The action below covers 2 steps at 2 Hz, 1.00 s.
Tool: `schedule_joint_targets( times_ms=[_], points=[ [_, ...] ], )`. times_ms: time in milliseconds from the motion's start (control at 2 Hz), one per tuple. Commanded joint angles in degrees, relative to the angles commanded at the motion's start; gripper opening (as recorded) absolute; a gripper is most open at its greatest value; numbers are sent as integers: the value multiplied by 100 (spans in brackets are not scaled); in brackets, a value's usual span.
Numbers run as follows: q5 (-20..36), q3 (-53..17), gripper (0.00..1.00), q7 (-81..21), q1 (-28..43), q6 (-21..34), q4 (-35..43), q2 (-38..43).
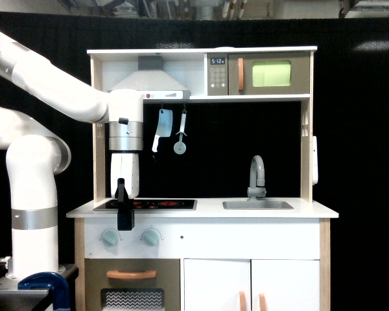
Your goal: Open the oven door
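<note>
The oven door (270,74) is the large taupe panel with a zigzag-patterned window at the lower left of the toy kitchen. It lies flush and closed, with its horizontal orange handle along its top edge. My gripper (124,210) hangs straight down from the white arm at the left front corner of the counter. It is just above the door. Its black fingers are seen edge-on with nothing visibly held, and the gap between them does not show.
A grey keypad panel (217,74) sits left of the microwave door, a hood (149,81) further left. A cleaver (162,128) and a pizza cutter (180,136) hang below the shelf. Hob (157,204), faucet (257,175) and sink (257,205) are on the counter. Below are the taupe oven door (131,288) and white cupboard doors (249,285).
</note>
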Motion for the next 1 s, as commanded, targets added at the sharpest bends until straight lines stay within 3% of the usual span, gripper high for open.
schedule_joint_targets(
  times_ms=[500,1000],
  points=[
    [14,2,100,-51,106,49,-64,-313],
    [1,-89,100,-93,107,-88,139,-370]
  ],
)
